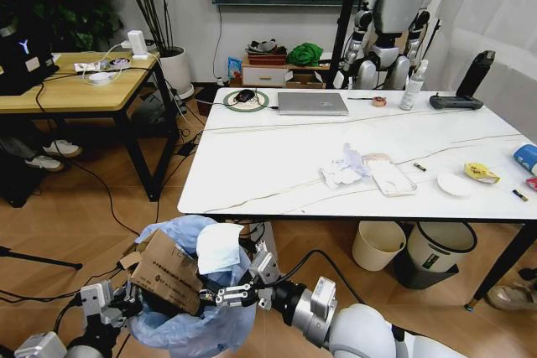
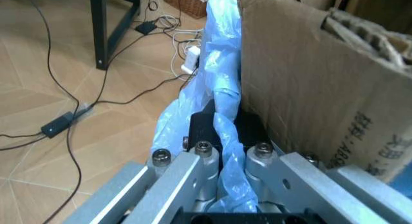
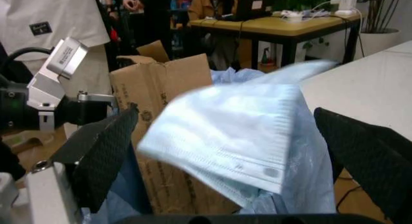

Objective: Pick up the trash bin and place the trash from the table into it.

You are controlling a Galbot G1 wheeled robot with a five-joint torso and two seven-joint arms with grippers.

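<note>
Our left hand (image 2: 222,151) is clenched on the bin (image 1: 189,324) bag's rim below the surface (image 1: 277,165); our right hand (image 3: 225,151) hangs released over the cardboard (image 1: 168,272).

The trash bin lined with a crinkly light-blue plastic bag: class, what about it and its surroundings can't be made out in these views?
- Head view: the trash bin's inside, hidden by a brown cardboard piece and a pale blue sheet.
- Left wrist view: the left claw's tips, buried in bag folds.
- Right wrist view: the sheet between the open right claw's pads is blurred; contact unclear.
- Head view: the blue paper cup on the white marble-look table, cut by the right edge.
</note>
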